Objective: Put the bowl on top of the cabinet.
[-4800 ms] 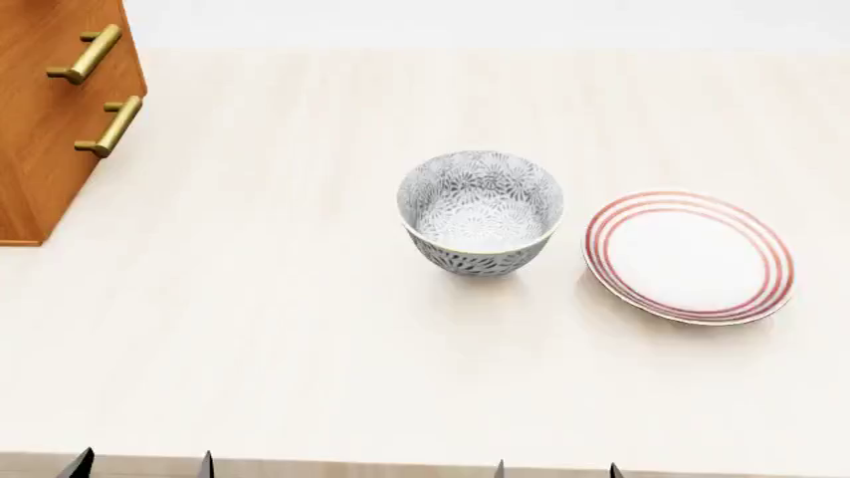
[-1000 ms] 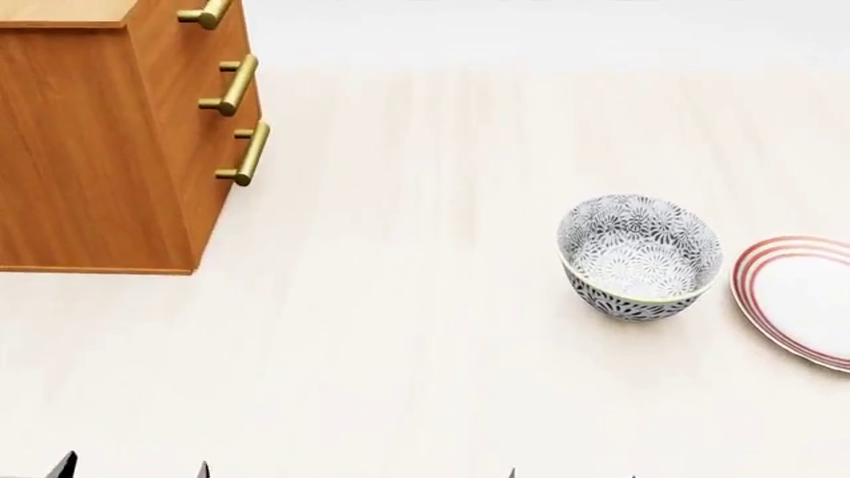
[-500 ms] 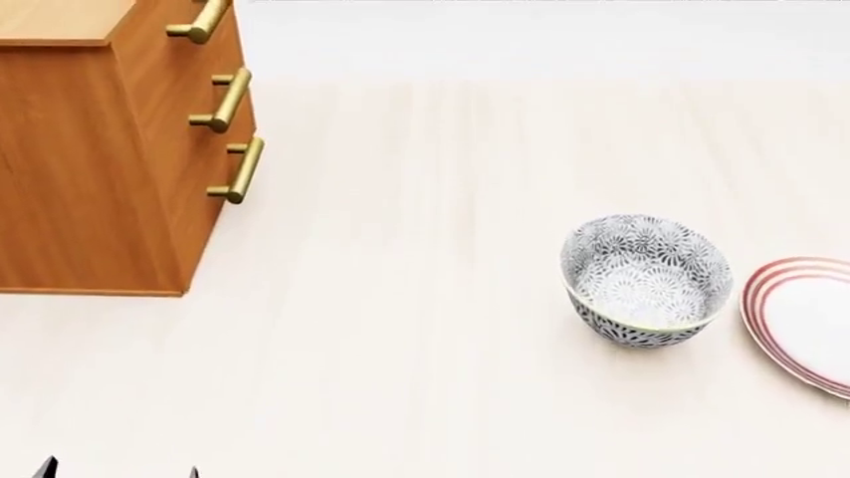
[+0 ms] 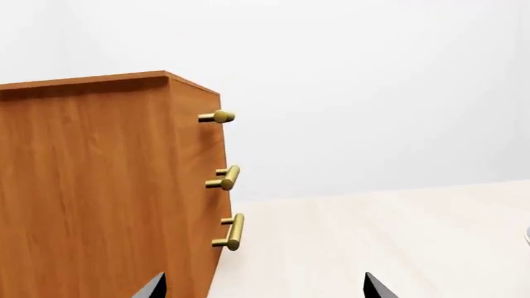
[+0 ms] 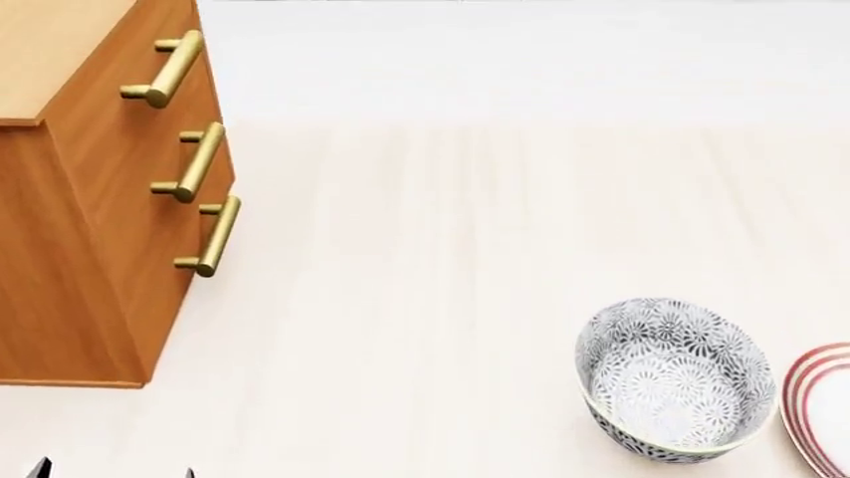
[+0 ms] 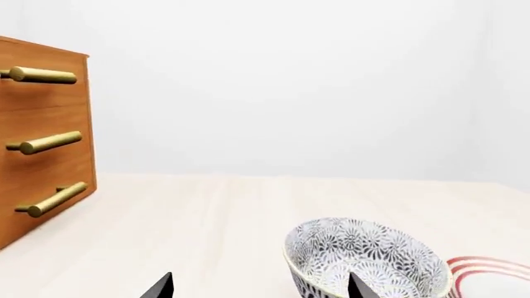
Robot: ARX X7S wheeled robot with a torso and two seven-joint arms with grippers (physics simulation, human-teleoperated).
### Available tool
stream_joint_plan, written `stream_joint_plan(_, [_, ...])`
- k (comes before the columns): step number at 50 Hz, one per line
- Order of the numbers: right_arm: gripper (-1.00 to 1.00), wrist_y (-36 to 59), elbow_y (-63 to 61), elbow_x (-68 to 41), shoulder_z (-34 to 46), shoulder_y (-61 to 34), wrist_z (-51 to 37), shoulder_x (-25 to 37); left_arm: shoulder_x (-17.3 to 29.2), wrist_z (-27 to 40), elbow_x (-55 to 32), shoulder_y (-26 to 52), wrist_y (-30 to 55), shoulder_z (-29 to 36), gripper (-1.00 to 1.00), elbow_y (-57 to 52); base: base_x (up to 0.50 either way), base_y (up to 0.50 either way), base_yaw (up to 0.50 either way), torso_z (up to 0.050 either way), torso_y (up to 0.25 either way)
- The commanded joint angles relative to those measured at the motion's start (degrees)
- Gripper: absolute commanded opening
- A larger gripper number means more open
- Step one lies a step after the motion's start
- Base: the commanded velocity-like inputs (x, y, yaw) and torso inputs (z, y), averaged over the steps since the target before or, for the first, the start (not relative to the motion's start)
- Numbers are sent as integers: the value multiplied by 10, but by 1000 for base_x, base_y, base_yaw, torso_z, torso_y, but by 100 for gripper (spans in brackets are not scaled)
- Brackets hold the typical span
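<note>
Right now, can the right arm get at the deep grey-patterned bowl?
Probably yes. The grey-patterned bowl stands upright just ahead of the open right claw, nothing between them; the red-ringed plate sits beside it.

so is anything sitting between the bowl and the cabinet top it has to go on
Nothing visible does. In the head view only bare tabletop lies between the patterned bowl and the cabinet. The red-ringed plate sits on the bowl's far side, away from the cabinet. The visible part of the cabinet's top is bare.
</note>
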State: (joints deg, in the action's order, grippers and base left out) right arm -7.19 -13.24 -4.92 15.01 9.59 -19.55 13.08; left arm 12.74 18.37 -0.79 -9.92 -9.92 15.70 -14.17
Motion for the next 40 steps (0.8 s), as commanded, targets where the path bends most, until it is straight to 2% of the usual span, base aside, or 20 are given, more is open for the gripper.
stream_joint_plan(1, [100, 3, 1, -4, 2, -2, -2, 3, 7, 6, -8, -11, -3, -5, 100, -18, 414, 0, 0, 0, 0])
stream_joint_plan(25, [100, 1, 0, -2, 14, -3, -14, 8, 13, 13, -4, -13, -8, 5, 100, -19, 410, 0, 0, 0, 0])
stream_joint_plan(35, [100, 5, -9, 9, 22, 4, -25, 12, 15, 17, -2, -15, -9, 8, 100, -22, 13, 0, 0, 0, 0])
stream_joint_plan(40, [100, 39, -27, 13, 23, 5, -32, 13, 16, 17, -3, -14, -9, 10, 100, -21, 0, 0, 0, 0, 0])
